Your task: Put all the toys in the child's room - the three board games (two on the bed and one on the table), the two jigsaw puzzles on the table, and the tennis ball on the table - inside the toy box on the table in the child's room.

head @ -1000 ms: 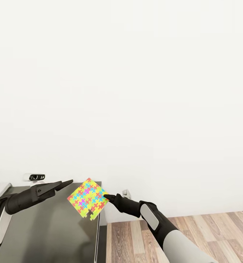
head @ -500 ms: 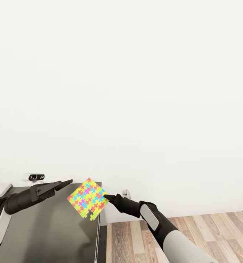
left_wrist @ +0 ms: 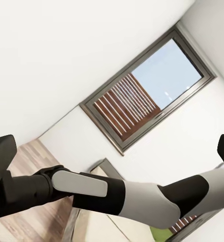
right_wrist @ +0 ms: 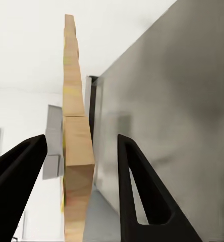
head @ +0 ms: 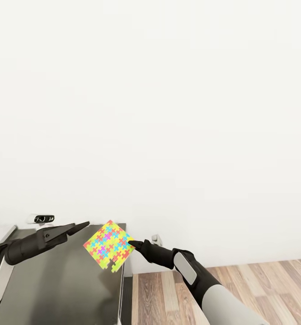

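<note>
Head view: a thin, square, multicoloured jigsaw puzzle sheet (head: 109, 245) hangs tilted above the right edge of the dark grey table top (head: 60, 289). The right gripper (head: 133, 244) touches the sheet's right corner; its wrist view shows the sheet's tan edge (right_wrist: 76, 151) between spread fingers, both apart from it. The left gripper (head: 78, 226), fingers parted, holds nothing.

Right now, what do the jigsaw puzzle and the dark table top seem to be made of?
The jigsaw puzzle looks like thin wood or pressboard: its face is matte and brightly printed, while its edge in the right wrist view shows pale tan grain. The table top looks like dark grey laminate or painted board, with a soft sheen; which one is unclear.
</note>
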